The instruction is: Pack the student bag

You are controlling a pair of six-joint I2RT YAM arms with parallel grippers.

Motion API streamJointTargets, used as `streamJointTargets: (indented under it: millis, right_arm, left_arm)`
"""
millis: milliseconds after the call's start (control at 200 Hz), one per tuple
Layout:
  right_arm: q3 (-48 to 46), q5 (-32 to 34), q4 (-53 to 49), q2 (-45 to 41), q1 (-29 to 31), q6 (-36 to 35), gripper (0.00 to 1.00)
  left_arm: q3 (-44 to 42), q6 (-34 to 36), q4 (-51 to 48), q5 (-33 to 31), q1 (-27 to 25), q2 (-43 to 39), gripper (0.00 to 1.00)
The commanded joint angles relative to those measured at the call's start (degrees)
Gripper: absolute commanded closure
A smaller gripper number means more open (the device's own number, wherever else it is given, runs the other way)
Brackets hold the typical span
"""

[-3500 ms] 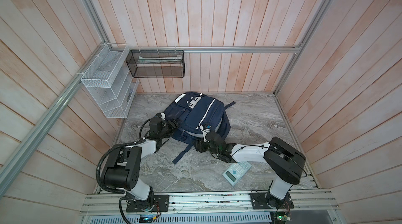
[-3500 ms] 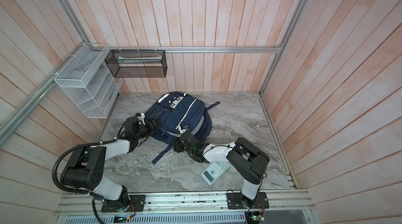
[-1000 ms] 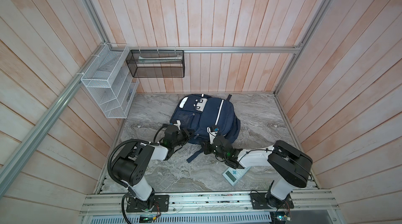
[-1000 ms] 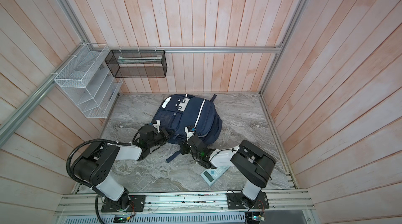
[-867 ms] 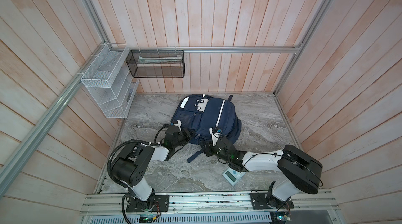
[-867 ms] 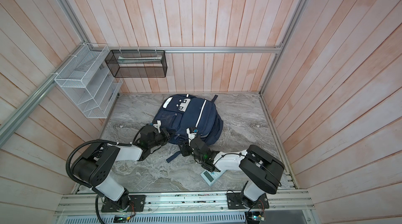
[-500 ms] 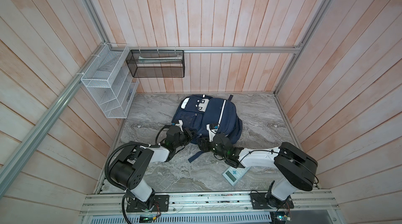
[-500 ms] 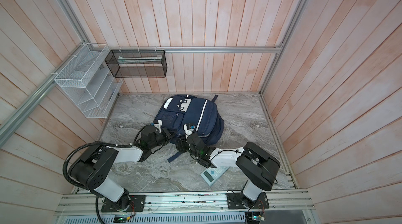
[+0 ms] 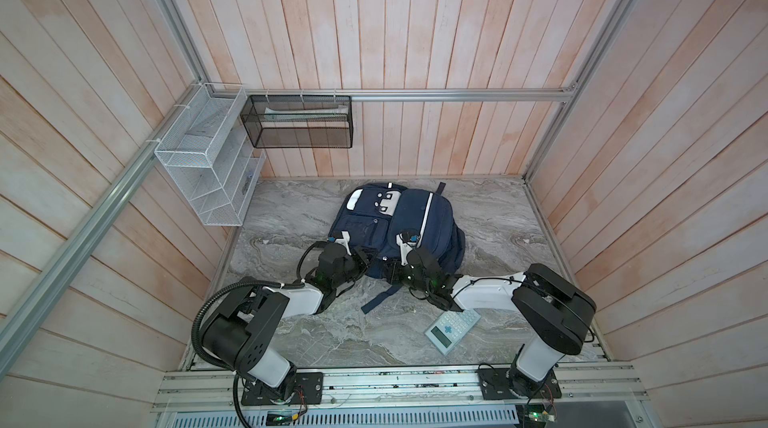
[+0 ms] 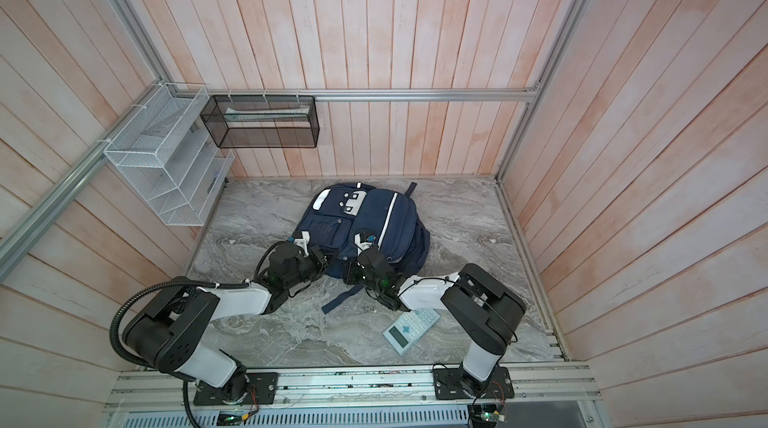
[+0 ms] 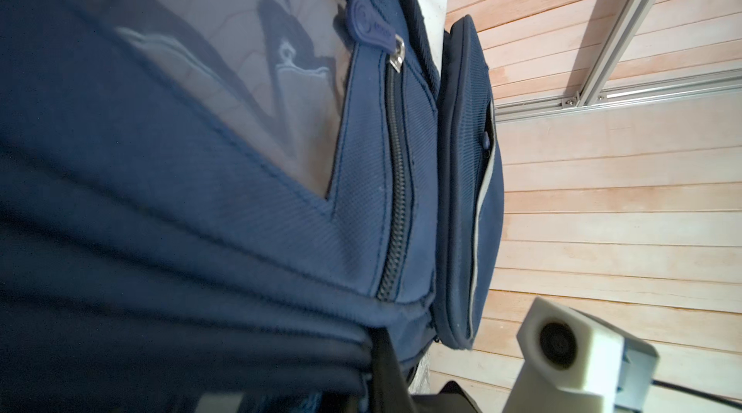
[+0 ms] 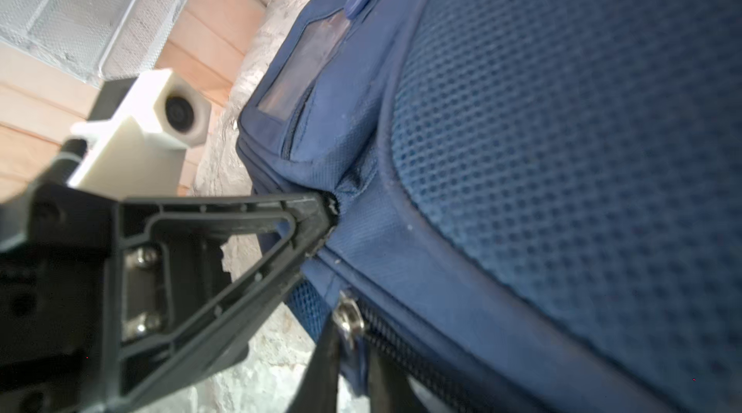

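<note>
The navy backpack (image 9: 419, 213) has been dragged and swung round in the last few seconds. It is now set almost straight behind the calculator (image 9: 452, 332), with its white-patched end turned away. Earlier it lay skewed, further to the calculator's left. By this the near edge and its zip are judged to be squared up for opening. Nothing is seen packed yet, and the calculator is left lying outside the bag.

At the bag's near left corner, the left gripper (image 12: 330, 212) is pressed together on a fold of woven fabric at the bottom seam. The right gripper (image 12: 353, 346) is closed, apparently on the zip pull (image 12: 350, 324), though the pinch itself is partly hidden.

The shell is made of ribbed navy nylon, soft enough to pucker where it is pinched. A padded mesh panel (image 12: 562, 150) is dimpled all over, and a glossy clear window pocket (image 11: 241, 70) is stitched flat. A black coil zip (image 11: 397, 190) and pale reflective piping (image 11: 480, 210) are run along the curved pocket. The calculator is a flat, rigid, pale rectangle.
</note>
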Motion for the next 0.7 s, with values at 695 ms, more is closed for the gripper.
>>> streamJointTargets:
  millis: [695]
  right_arm:
    - [-13.50, -5.53, -18.53, -20.45, -15.75, -6.22, 1.00]
  left_arm:
    - [-3.24, 4.77, 2.82, 5.12, 5.63, -0.30, 1.00]
